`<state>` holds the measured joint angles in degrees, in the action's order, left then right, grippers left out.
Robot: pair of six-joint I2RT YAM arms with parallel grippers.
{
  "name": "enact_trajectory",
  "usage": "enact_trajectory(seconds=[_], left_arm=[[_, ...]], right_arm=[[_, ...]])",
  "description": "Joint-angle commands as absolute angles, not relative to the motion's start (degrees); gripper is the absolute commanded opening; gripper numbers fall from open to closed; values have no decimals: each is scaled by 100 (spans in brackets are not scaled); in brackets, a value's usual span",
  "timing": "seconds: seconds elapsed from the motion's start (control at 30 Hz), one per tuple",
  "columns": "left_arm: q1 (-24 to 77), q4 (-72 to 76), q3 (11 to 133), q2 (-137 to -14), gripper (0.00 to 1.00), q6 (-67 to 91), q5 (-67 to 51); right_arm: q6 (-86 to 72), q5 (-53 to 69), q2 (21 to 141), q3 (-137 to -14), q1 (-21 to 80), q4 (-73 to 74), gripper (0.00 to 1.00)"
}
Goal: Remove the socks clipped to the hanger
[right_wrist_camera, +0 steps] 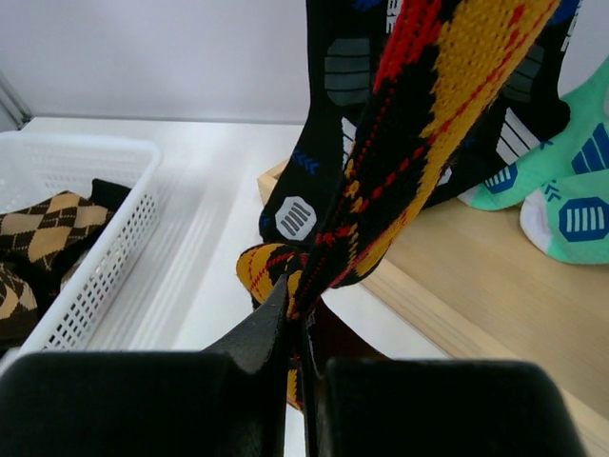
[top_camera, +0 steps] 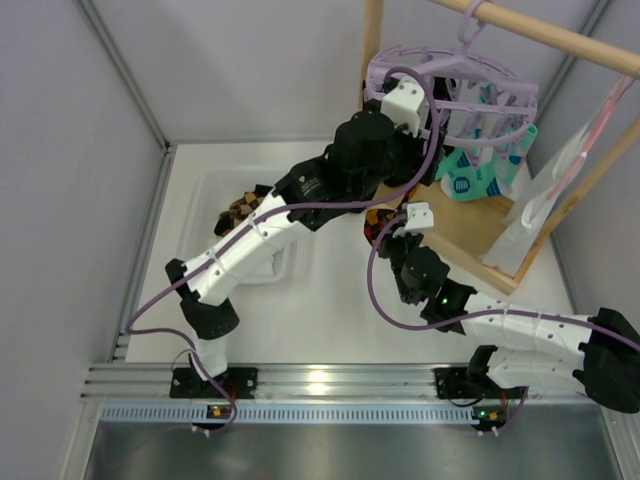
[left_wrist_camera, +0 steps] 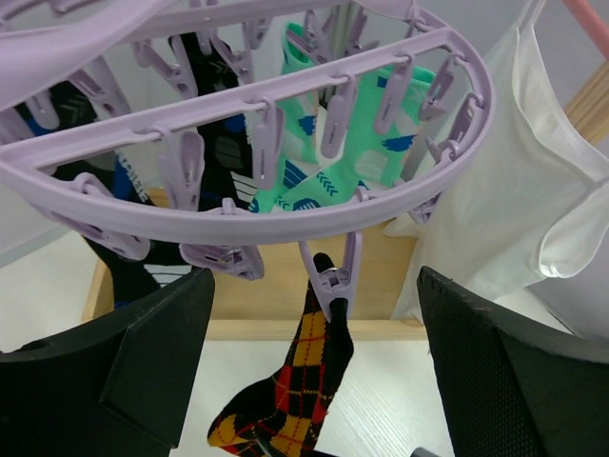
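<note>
Closest in, the right hand (right_wrist_camera: 298, 319) has its two dark fingers pressed together on the lower part of the argyle sock (right_wrist_camera: 428, 143), a red, yellow and black one that runs straight up out of the right wrist view. The sock's top end is pinched in a lavender clip (left_wrist_camera: 330, 284) dangling from the front rim of the hanger (left_wrist_camera: 285, 227). The left hand (left_wrist_camera: 319, 328) is raised just under that rim, its fingers spread wide on either side of the clip and holding nothing.

Further in on the hanger, mint socks (left_wrist_camera: 362, 162) and black socks (left_wrist_camera: 224, 143) hang from other clips. The hanger's hook sits over a wooden pole (top_camera: 560, 35) of the rack, whose plywood base (right_wrist_camera: 495, 276) lies on the white bench (top_camera: 330, 320). A white garment (left_wrist_camera: 533, 190) hangs just beside the hanger.

To the left on the bench sits a white mesh basket (right_wrist_camera: 105, 228) with tan argyle socks (right_wrist_camera: 43, 233) in it. Plain pale grey walls (top_camera: 250, 70) close the bench at the back and sides. A ribbed aluminium rail (top_camera: 320, 382) carrying both arm bases runs along the near edge.
</note>
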<state>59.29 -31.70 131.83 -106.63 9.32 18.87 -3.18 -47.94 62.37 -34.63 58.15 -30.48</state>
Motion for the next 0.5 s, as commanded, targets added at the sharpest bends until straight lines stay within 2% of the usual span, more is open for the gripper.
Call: enact_trajectory(seconds=[0.0, 0.03, 0.2, 0.27, 0.37, 0.4, 0.47], left_arm=[[5950, -3050, 13544, -10723, 88, 1028, 1609], [5950, -3041, 13544, -10775, 84, 1046, 1591], [5950, -3015, 13553, -10968, 79, 1099, 1766], [5950, -3015, 13535, -10986, 73, 1168, 1758], [5968, -3015, 13544, -11030, 70, 1230, 1688], [5959, -3006, 13544, -11039, 63, 1248, 1653], [5976, -2997, 13553, -11091, 61, 1257, 1643]], right_arm=[[-281, -4781, 6144, -3656, 5959, -3270, 0], [-273, -4781, 6144, -3656, 5950, -3252, 0], [-264, -4737, 6100, -3665, 5959, -3217, 0], [-272, -4729, 6126, -3700, 5959, -3182, 0], [-264, -4702, 6170, -3735, 5959, -3173, 0], [-255, -4702, 6179, -3744, 5959, -3138, 0], [-255, -4711, 6223, -3779, 5959, -3129, 0]])
